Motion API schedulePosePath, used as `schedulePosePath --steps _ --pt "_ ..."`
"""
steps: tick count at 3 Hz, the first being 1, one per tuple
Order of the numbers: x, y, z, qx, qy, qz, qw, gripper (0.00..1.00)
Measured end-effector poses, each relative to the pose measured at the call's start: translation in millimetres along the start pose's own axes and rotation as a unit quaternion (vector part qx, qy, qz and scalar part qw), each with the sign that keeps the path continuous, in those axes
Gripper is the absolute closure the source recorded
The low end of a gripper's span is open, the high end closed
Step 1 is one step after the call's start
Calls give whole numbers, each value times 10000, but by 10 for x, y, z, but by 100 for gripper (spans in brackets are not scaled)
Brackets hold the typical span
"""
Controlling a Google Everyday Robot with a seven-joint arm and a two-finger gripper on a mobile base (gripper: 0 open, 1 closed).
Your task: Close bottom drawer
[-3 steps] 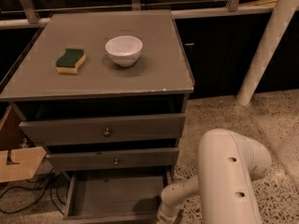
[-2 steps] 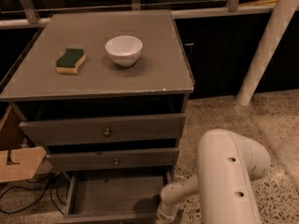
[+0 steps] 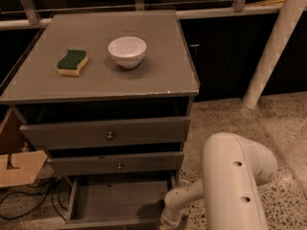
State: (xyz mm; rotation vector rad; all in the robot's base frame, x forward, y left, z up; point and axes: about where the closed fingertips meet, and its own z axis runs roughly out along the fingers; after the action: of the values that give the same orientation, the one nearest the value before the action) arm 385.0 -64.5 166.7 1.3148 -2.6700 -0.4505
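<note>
The grey cabinet [image 3: 100, 83] has three drawers. The bottom drawer [image 3: 120, 198] stands pulled out, its grey box interior open to view and empty. Its front panel [image 3: 110, 224] lies at the frame's bottom edge, and its knob is out of view. My white arm [image 3: 235, 176] reaches down at the right. My gripper [image 3: 166, 221] is at the drawer's front right corner, mostly cut off by the bottom edge.
The top drawer [image 3: 110, 134] and middle drawer [image 3: 117, 165] sit slightly out. A green and yellow sponge [image 3: 72, 62] and a white bowl [image 3: 127, 51] rest on the cabinet top. A cardboard box [image 3: 17, 169] and cables [image 3: 29, 195] lie at the left. A white pillar [image 3: 273, 47] stands at the right.
</note>
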Motion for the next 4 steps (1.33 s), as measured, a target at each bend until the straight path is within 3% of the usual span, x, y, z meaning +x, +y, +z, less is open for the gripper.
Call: schedulePosePath --steps 1,2,4 --pt "0 0 0 0 0 0 10000 28" --pt "0 0 0 0 0 0 10000 5" --pt "0 1 1 -1 1 0 10000 0"
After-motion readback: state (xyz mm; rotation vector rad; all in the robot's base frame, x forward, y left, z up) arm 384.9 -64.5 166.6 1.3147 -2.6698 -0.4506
